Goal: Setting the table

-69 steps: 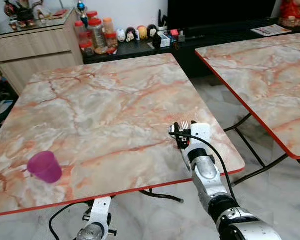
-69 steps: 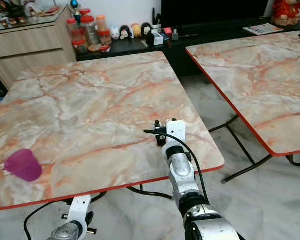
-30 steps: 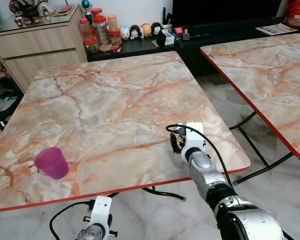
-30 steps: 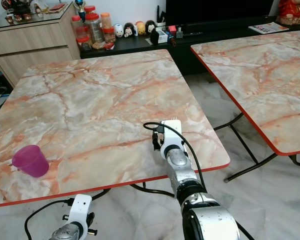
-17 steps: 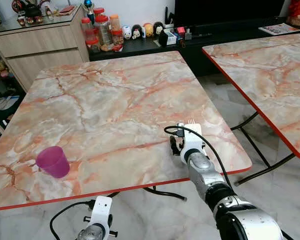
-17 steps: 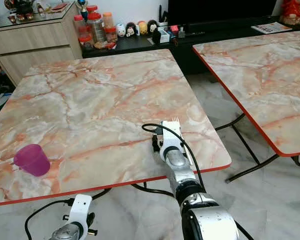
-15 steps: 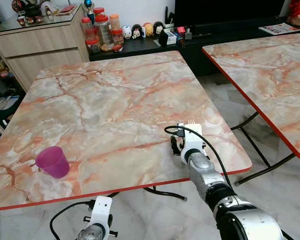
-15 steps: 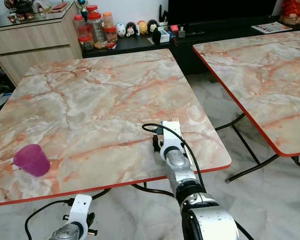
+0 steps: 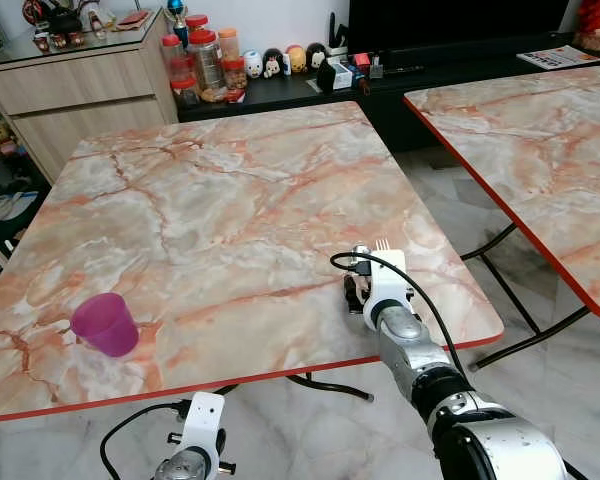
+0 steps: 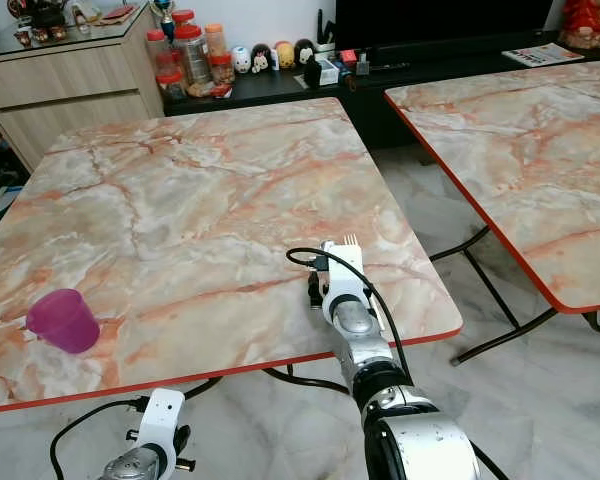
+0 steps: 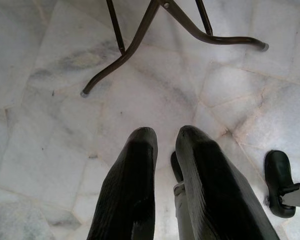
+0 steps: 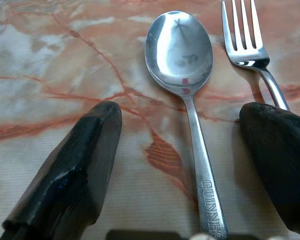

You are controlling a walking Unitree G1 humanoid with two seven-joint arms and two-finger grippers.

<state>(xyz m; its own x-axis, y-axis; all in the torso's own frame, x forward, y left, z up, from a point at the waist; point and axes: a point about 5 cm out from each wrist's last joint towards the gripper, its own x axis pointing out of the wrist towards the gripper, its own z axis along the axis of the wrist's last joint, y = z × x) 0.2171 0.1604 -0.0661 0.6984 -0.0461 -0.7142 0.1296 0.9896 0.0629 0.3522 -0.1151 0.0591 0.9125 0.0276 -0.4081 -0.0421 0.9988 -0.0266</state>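
A steel spoon [image 12: 182, 55] and a fork [image 12: 245, 40] lie side by side on the marble table [image 9: 210, 200], near its front right corner. My right gripper [image 12: 185, 112] is open and low over the tabletop. The spoon's handle runs between its fingers [image 12: 75, 170], touching neither, and the fork's handle passes by the other finger. From the head, the fork's tines [image 9: 381, 244] poke out beyond the white wrist. A purple cup [image 9: 104, 323] stands upright at the table's front left. My left gripper [image 11: 162, 142] hangs slightly open below the table, over the floor.
A second marble table [image 9: 520, 130] stands to the right across a strip of tiled floor [image 9: 450, 200]. Behind are a wooden cabinet [image 9: 80, 90], several jars [image 9: 205, 65] and a low black stand [image 9: 280, 95]. Dark metal table legs [image 11: 140, 45] cross the floor below.
Over the last second the right wrist has eased slightly toward the table's front edge. The wider shift since the oldest frames is the camera's own.
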